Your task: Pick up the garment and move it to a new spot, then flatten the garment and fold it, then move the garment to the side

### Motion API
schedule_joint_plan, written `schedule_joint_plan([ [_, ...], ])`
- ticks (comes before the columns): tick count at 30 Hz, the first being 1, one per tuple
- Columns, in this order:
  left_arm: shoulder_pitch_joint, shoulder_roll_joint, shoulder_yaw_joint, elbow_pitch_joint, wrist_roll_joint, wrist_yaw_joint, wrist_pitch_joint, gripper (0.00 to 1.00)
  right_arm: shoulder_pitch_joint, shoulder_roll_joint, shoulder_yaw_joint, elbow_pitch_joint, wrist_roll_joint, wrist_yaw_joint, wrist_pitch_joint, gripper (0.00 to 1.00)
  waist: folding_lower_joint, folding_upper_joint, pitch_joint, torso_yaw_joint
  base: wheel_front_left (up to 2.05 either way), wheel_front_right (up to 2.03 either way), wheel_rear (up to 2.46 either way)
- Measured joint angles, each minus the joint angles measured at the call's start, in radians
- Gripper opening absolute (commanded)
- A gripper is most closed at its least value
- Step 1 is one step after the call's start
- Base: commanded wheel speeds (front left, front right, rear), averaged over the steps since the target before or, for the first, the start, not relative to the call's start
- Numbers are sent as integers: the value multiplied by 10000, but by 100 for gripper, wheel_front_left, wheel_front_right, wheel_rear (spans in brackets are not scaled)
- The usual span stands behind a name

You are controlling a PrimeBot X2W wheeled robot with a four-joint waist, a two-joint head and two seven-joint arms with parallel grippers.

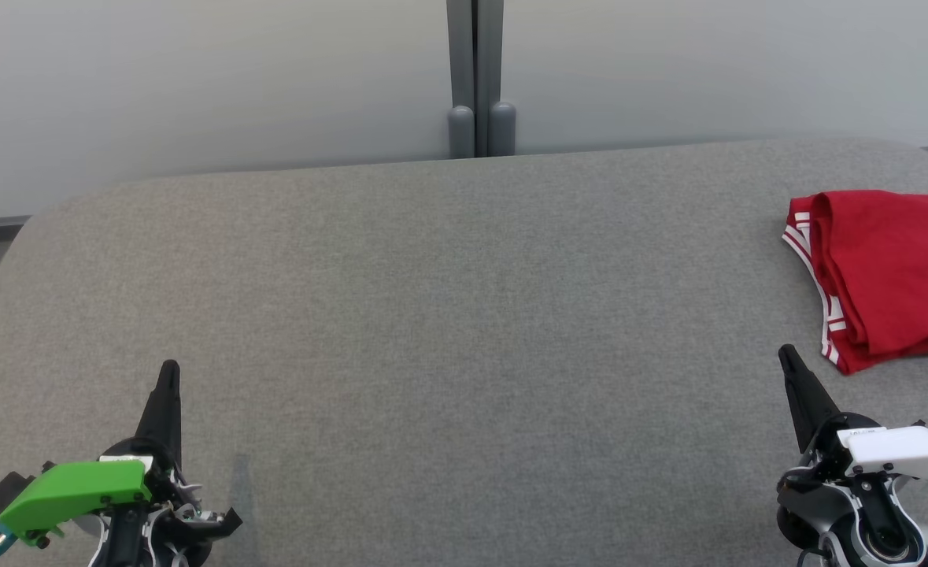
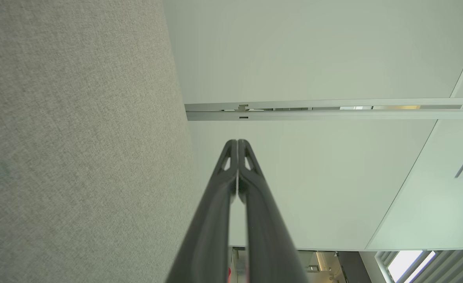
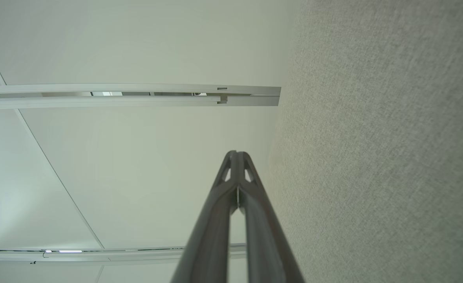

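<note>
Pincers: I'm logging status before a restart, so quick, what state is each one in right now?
Left pincer: closed, holding nothing.
Right pincer: closed, holding nothing.

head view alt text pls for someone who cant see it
A folded red garment with white stripe trim lies at the right edge of a grey fabric table, partly cut off by the frame. The left hand and right hand sit shut and empty at the lower corners.

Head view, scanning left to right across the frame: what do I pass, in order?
First the left gripper → grey twin posts → red garment.
</note>
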Motion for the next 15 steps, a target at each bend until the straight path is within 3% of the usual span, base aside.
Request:
schedule_joint_plan([
  [15, 0, 0, 0, 0, 0, 0, 0, 0, 0, 0, -2, 0, 0, 0, 0, 0, 0, 0, 0, 0, 0, 0, 0],
])
